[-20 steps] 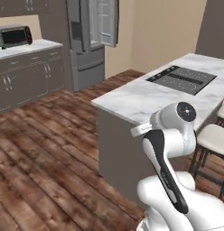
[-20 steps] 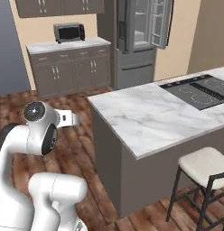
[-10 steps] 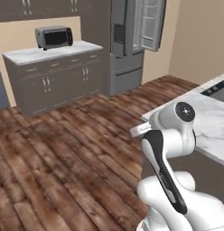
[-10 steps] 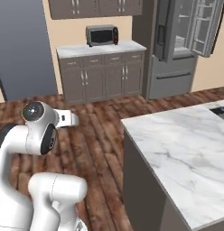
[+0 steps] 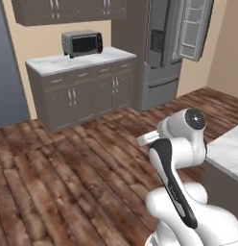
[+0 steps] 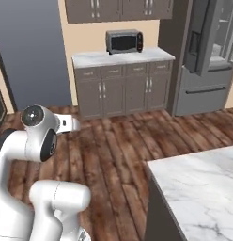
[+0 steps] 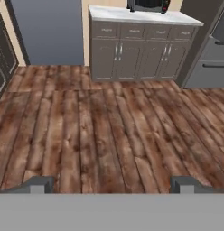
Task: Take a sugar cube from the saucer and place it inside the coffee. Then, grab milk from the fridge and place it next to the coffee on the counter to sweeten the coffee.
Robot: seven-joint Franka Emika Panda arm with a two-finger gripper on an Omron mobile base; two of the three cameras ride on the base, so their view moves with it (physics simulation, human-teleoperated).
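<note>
The arm [image 5: 176, 158] is folded close above its base, elbow high. In the hand view the gripper [image 7: 112, 182] points down at bare wood floor [image 7: 100, 131], its finger tips [image 7: 39, 182] set wide apart, holding nothing. Left to right stand a marble counter [image 5: 68, 62] bearing a toaster oven [image 5: 82, 43], then the fridge [image 5: 164, 53] with one door open. The right base view adds a nearer marble counter corner [image 6: 198, 183].

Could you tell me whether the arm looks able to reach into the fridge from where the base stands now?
Probably not: the fridge, one door open, stands across bare wood floor, while the open gripper points at floorboards.
</note>
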